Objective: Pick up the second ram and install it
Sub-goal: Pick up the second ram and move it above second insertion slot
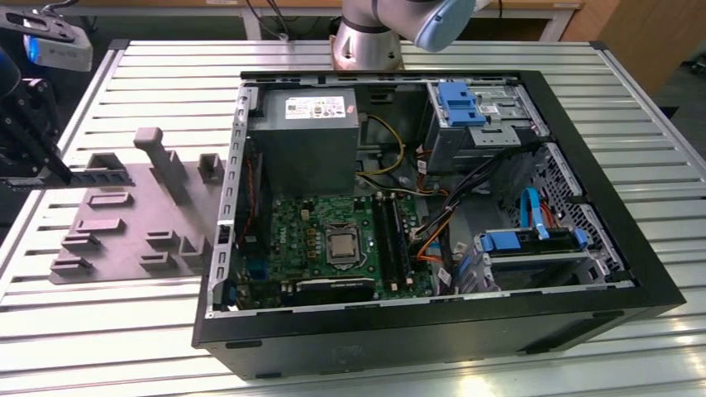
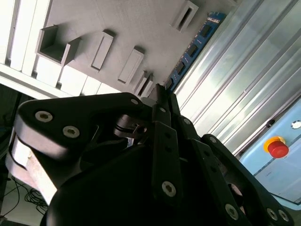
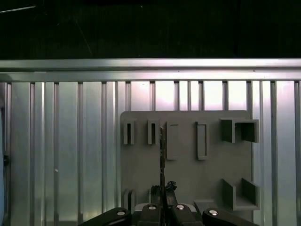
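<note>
claw (image 3: 164, 188) clenched on second ram (image 2: 195, 48) by one end, over grey holder tray (image 3: 188, 174); end grip prob keeps its long edge free for slotting.

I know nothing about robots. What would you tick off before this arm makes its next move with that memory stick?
1. Is the tool shut on the thin, dark blue-green memory stick: ok.
2. Stick in line with the tool: ok.
3. Stick lifted free of the grey slotted holder tray: ok.
4. Side of the black computer case open, green motherboard exposed: ok.
5. Free place in the long black memory slots: cannot tell.
</note>
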`<state>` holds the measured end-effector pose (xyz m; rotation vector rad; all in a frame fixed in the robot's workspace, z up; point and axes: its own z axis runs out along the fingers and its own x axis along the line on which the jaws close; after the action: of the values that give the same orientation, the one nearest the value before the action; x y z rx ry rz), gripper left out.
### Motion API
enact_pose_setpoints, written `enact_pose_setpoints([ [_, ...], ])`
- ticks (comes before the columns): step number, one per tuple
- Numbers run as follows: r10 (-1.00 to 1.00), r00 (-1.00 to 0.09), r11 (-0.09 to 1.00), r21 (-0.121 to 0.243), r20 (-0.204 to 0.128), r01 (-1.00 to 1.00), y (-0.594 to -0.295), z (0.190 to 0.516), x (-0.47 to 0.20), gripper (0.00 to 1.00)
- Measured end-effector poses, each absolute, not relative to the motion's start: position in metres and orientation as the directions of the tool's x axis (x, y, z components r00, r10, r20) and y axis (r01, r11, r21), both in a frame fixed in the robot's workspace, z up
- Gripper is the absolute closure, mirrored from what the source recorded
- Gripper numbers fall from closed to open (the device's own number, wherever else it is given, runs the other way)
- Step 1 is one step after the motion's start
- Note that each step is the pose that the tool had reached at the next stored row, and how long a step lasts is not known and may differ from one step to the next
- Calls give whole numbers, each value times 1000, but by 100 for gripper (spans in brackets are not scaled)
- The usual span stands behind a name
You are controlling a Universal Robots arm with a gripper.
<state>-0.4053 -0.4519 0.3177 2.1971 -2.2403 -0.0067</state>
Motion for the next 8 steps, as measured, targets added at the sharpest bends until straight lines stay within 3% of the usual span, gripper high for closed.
enact_pose_setpoints([
  [8, -1000, -19, 19, 6, 0, -1000, -451, 325, -405, 86],
])
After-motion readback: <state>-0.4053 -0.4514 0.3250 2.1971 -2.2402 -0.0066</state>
